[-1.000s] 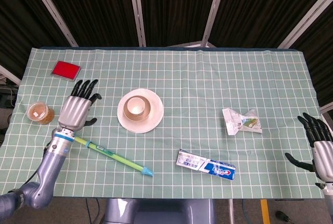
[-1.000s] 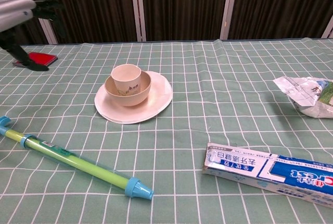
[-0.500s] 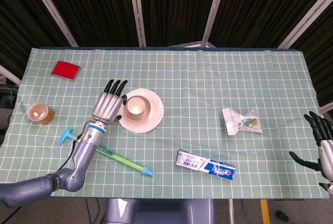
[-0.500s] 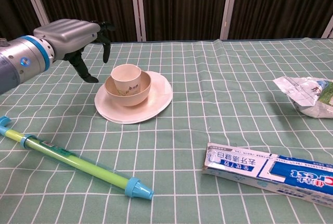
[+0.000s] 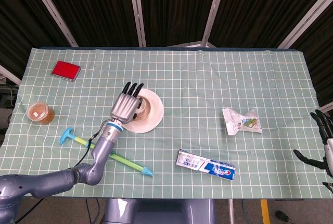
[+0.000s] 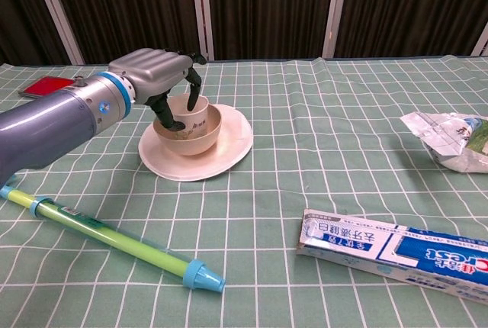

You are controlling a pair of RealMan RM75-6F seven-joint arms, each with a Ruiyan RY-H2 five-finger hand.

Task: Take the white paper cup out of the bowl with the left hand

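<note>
We see the left arm reaching in low from the near-left side, forearm angled up toward the plate (image 6: 236,145). The left hand (image 6: 156,69) sits palm-down over the bowl (image 6: 200,136), knuckles up, covering its left half in the head view (image 5: 126,107).

Fingers (image 6: 196,84) curl downward, moderately spread. One dips inside the rim of the white paper cup (image 6: 197,114); the thumb comes down on the cup's left side, inside the bowl. Whether they actually press the cup, we cannot tell. The cup stands upright in the bowl, bowl on plate.

The right hand (image 5: 325,143) shows only at the far right edge of the head view, fingers apart, nothing in it.

Also on the checked cloth (image 6: 320,114): a green syringe-like tube (image 6: 114,240) near the left arm, a toothpaste box (image 6: 396,252), a crumpled wrapper (image 6: 450,139), a red pad (image 5: 66,70), and a small amber-filled cup (image 5: 40,112).
</note>
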